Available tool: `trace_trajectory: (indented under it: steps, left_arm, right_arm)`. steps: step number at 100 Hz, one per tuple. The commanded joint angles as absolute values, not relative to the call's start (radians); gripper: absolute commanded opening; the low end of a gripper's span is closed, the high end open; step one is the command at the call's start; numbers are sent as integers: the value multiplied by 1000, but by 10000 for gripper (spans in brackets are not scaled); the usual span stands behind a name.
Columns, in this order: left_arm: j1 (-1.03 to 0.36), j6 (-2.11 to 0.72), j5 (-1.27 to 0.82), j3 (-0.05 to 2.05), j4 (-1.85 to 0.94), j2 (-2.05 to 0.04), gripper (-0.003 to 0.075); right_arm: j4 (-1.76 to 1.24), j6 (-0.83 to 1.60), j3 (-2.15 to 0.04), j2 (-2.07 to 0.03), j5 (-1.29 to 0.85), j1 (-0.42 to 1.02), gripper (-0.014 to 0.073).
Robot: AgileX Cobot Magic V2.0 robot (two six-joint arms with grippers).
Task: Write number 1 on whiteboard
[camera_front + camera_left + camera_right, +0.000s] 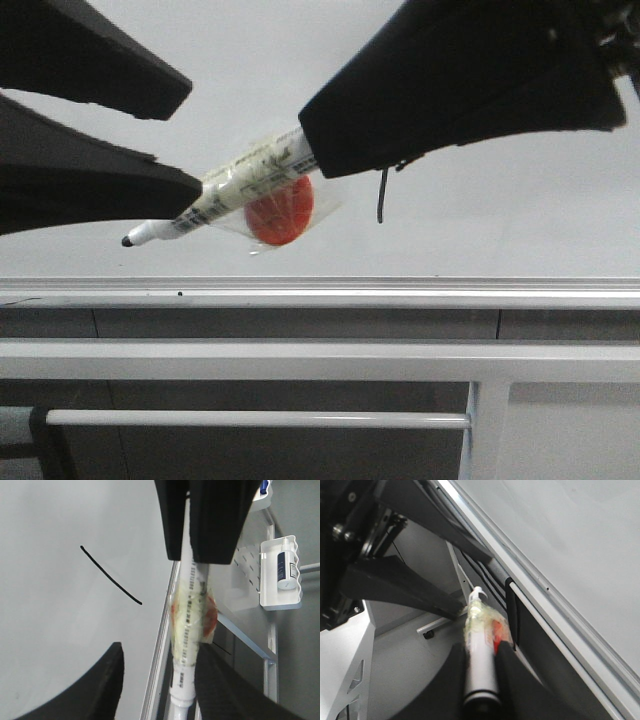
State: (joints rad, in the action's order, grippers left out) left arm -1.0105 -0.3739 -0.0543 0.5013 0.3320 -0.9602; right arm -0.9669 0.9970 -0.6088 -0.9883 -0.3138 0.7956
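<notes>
Front view: nearest me, the left tool (150, 140) stands apart, its dark fingers either side of the marker (215, 200) tip. The right tool (330, 150) is clamped on the marker's barrel, long axis slanting down-left. The number 1 (381, 196) sits on the whiteboard (520, 220) just right of the marker's taped middle.

Left wrist view: the stroke (111, 575) lies well clear of the marker (187, 630).

Right wrist view: the marker (480, 650) sits pinched between the fingers (507, 670); the right arm is nearer, I judge.

Right gripper (481, 655) clamped shut; left gripper (180, 140) seemingly spread apart.
</notes>
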Motion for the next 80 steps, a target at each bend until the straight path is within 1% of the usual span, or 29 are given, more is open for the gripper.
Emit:
trace_trajectory:
  steps: [1, 69, 75, 80]
  left_arm:
    - [-1009, -371, 18, 537, 331, -969, 294]
    - [-1009, -371, -14, 537, 331, -975, 293]
    - [-1009, -371, -14, 537, 331, -975, 269]
    - [-1009, -371, -14, 537, 331, -975, 216]
  right_arm:
    - [-995, 999, -651, -983, -292, 793, -63]
    - [-995, 999, -653, -983, -277, 793, -63]
    - [-997, 999, -653, -983, -279, 793, -63]
    - [-997, 999, -653, -983, -283, 793, -63]
